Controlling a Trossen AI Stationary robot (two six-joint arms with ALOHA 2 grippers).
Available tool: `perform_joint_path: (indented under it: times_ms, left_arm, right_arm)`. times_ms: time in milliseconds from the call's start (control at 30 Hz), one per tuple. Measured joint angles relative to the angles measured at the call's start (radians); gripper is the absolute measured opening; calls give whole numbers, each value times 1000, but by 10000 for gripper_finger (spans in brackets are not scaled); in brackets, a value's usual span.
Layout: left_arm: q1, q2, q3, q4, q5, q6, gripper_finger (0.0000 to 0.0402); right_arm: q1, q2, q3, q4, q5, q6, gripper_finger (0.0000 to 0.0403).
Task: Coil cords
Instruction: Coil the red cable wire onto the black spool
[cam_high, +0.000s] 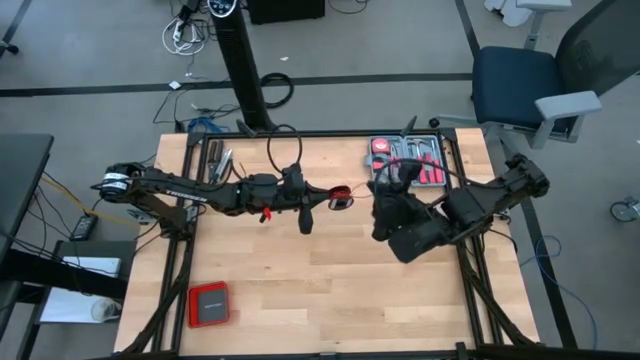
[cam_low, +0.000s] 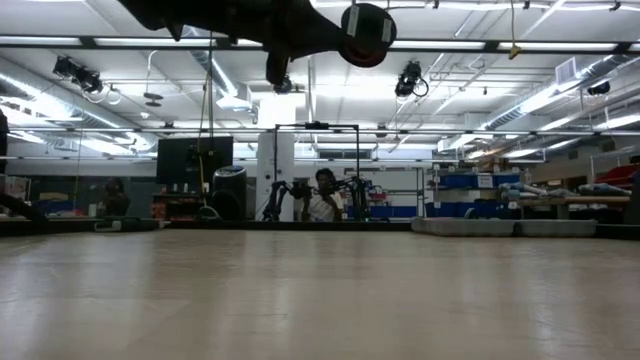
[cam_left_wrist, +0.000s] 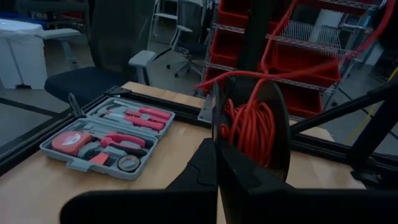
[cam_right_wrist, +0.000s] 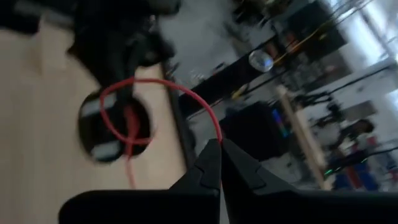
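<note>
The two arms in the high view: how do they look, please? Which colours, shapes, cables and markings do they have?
Both arms are dark, almost black, built of slim jointed segments. The left arm bears white lettering along one link, a light round cap at its base joint and a small red detail near its wrist. The right arm looks bulkier, with blocky housings. Each pincer has two dark tapered fingers. A black cable loops above the left wrist.

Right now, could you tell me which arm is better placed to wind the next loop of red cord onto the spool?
Probably the right: its tool is shut on the red cord, while the left tool holds the spool.
</note>
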Motion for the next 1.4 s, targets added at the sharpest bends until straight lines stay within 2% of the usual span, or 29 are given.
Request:
perform_joint_path:
  times_ms: [167,467,600,800,967,1133,1300,1400]
  left_arm:
    - [0,0,0,37,0,-2,3]
    - [-2,0,0,99,0,-82,3]
    - [-2,0,0,113,-7,-106,3]
    - [-2,0,0,158,-17,-116,3]
    - [-2,0,0,153,-28,-116,3]
    - [-4,0,0,151,-28,-113,3]
    - [-12,0,0,150,-28,-109,3]
    - [-15,0,0,150,-28,-85,3]
  right_arm:
    - [35,4,-80,-55,-26,103,0]
    - [64,5,-284,52,6,184,0]
    - [68,5,-385,260,-4,72,0]
    - [41,5,-518,639,-110,-153,0]
    - [3,5,-554,903,-216,-316,0]
    - [-52,5,-554,1029,-347,-397,0]
    - [-95,5,-555,1085,-395,-452,0]
    - [-100,5,-555,1177,-438,-526,0]
